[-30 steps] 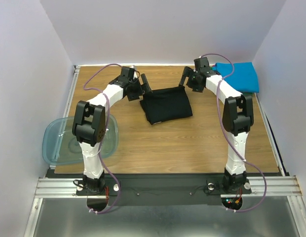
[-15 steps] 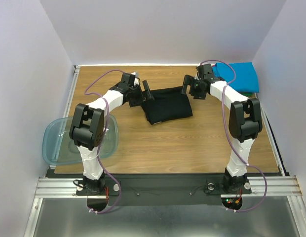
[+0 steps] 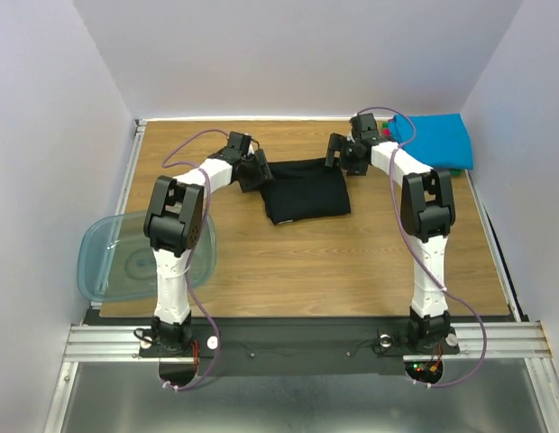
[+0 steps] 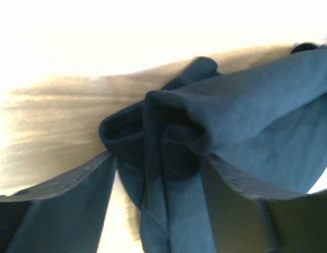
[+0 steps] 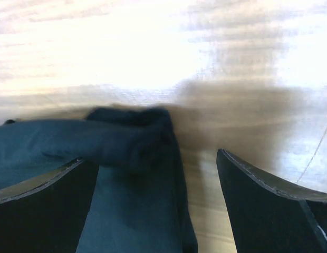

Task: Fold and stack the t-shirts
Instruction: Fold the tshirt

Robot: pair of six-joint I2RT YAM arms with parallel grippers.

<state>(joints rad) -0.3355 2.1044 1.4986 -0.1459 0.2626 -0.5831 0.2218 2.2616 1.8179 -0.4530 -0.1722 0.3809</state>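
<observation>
A black t-shirt lies folded in the middle of the table. My left gripper is down at its far left corner. In the left wrist view a bunched fold of the black t-shirt sits between the jaws of my left gripper, with a strip of bare table still showing beside the left finger. My right gripper is at the far right corner. In the right wrist view my right gripper stands wide open over the rolled edge of the black t-shirt. A bright blue t-shirt lies folded at the back right.
A translucent blue-green tub hangs over the table's left edge beside the left arm. Small bits of red and green cloth peek out around the blue t-shirt. Walls close in the table on the left, back and right.
Both grippers have dropped onto the far corners of the black shirt. The left jaws have narrowed around the cloth; the right jaws stay wide.
</observation>
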